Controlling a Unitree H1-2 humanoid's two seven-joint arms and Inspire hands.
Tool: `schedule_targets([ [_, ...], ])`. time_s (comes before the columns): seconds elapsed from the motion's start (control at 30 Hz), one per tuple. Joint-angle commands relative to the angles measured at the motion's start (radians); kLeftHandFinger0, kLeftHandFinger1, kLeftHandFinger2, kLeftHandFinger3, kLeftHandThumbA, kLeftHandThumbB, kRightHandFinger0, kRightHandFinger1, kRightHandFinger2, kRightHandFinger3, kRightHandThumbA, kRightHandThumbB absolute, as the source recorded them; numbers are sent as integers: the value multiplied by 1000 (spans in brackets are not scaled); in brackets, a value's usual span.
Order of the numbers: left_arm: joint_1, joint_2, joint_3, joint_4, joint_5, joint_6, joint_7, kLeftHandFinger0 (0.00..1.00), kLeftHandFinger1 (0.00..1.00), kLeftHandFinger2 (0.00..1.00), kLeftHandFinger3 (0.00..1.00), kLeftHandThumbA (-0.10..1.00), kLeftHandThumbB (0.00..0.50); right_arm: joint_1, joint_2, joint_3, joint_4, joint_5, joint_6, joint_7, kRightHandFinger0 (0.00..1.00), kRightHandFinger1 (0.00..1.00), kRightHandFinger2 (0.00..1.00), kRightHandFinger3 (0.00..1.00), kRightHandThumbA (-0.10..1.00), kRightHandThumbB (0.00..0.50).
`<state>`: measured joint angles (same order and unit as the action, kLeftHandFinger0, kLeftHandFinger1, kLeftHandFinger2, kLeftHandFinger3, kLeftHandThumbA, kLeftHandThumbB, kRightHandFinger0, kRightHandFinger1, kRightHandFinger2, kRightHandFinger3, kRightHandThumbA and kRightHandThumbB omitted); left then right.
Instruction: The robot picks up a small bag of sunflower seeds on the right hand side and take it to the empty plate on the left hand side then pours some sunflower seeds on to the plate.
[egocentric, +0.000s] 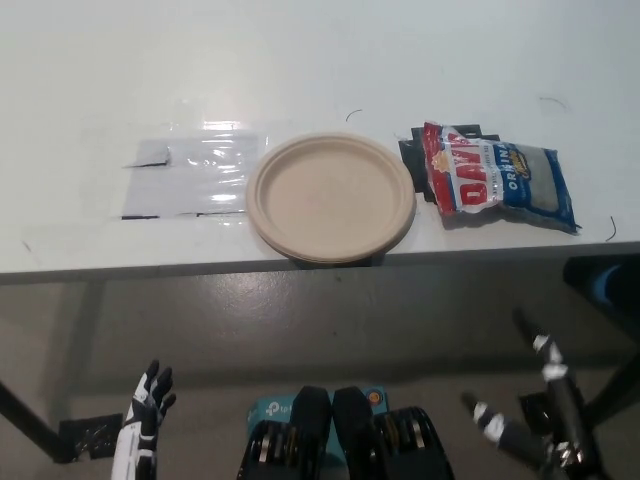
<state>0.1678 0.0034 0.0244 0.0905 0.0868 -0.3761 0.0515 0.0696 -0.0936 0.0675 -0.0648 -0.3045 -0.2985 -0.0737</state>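
Lying flat at two o'clock, the bag (498, 179) is sitting just beside the plate (331, 197); both hands, left (143, 420) and right (530, 405), are hanging released, fingers spread, in front of the table (300, 70).

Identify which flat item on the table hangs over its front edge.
The tan plate: its rim overhangs the table edge. The seed bag and clear plastic sheet lie fully on top.

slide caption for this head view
Seed bag lies right of the empty plate; both hands, left and right, open in front of the table edge.
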Motion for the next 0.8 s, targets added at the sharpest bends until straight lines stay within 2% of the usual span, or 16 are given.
schedule_targets([
  [0.0, -7, 2, 2, -46, 14, -41, 14, 1000, 1000, 1000, 1000, 1000, 133, -76, -37, -38, -119, -123, 13, -31, 1000, 1000, 1000, 1000, 757, 247],
  [0.07, -3, 2, 0, -57, 13, -38, 10, 1000, 1000, 1000, 1000, 1000, 132, -146, -67, -59, -142, -178, 64, -23, 1000, 1000, 1000, 1000, 750, 274],
  [0.17, -1, 3, -2, -62, 12, -34, 7, 1000, 1000, 1000, 1000, 1000, 129, -242, -112, -72, -126, -164, 123, 22, 1000, 1000, 1000, 1000, 712, 301],
  [0.2, -3, 3, -1, -65, 23, -26, 11, 1000, 1000, 1000, 1000, 1000, 137, -291, -133, -71, -123, -203, 182, 45, 1000, 1000, 1000, 1000, 766, 319],
  [0.23, -7, 4, 0, -62, 23, -28, 12, 1000, 1000, 1000, 1000, 1000, 138, -324, -150, -67, -114, -233, 210, 57, 1000, 1000, 1000, 1000, 783, 315],
  [0.47, -20, 7, 2, -61, 17, -21, 8, 1000, 1000, 1000, 1000, 1000, 134, -475, -222, -22, 26, -261, 265, 93, 1000, 1000, 1000, 1000, 764, 340],
  [0.5, -20, 5, 2, -63, 19, -19, 10, 1000, 1000, 1000, 1000, 1000, 126, -505, -234, 0, 67, -283, 282, 107, 1000, 1000, 1000, 1000, 813, 360],
  [0.57, -20, 6, 1, -63, 17, -20, 8, 1000, 1000, 1000, 1000, 1000, 125, -523, -247, 23, 88, -313, 302, 120, 1000, 1000, 1000, 1000, 833, 355],
  [0.67, -12, 7, 1, -60, 15, -27, 7, 1000, 1000, 1000, 1000, 1000, 110, -558, -260, 61, 160, -331, 303, 120, 1000, 1000, 1000, 1000, 838, 363],
  [0.77, -11, 7, 3, -56, 14, -31, 9, 1000, 1000, 1000, 1000, 1000, 118, -589, -270, 94, 223, -353, 311, 115, 1000, 1000, 1000, 1000, 834, 387],
])
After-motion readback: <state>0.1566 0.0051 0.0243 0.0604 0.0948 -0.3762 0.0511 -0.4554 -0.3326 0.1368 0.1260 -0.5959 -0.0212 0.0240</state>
